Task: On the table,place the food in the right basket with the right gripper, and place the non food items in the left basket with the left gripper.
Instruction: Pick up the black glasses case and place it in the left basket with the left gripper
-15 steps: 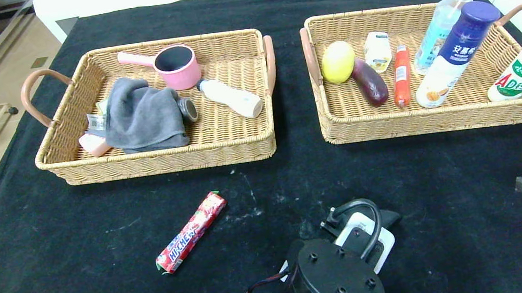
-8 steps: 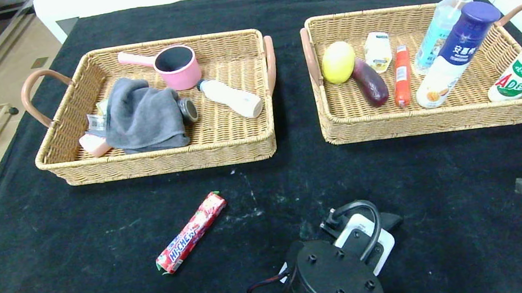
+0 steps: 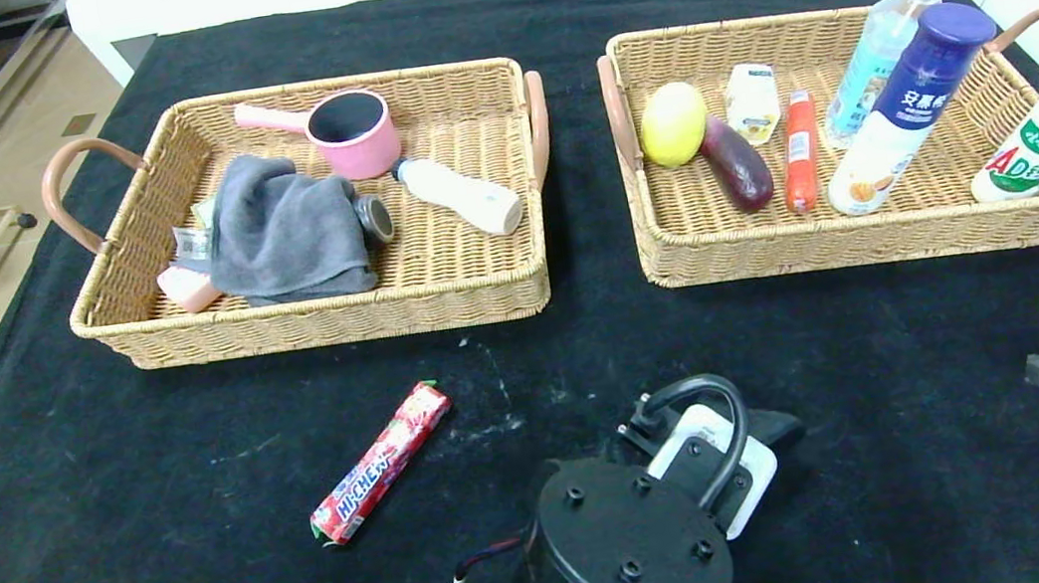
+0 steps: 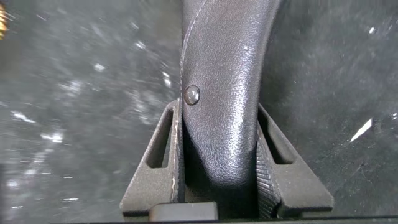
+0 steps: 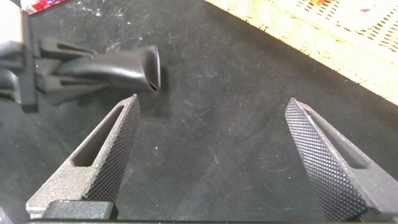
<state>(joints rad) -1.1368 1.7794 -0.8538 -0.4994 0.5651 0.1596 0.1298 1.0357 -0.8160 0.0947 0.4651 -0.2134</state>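
**Gripping the glasses case at mid-body**

Item: black leather glasses case, held just above the worktop near its front edge. Likely light, semi-stiff, smooth and somewhat slippery; best held across its narrow width. Left gripper points down, fingers closed on both sides. Right gripper gapes wide nearby, empty.

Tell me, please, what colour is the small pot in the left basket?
The pot is pink with a dark inside, clearest in the head view.

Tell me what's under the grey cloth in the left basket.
A pink bottle and a tag poke out beside the grey cloth, a round cap opposite; the rest is covered.
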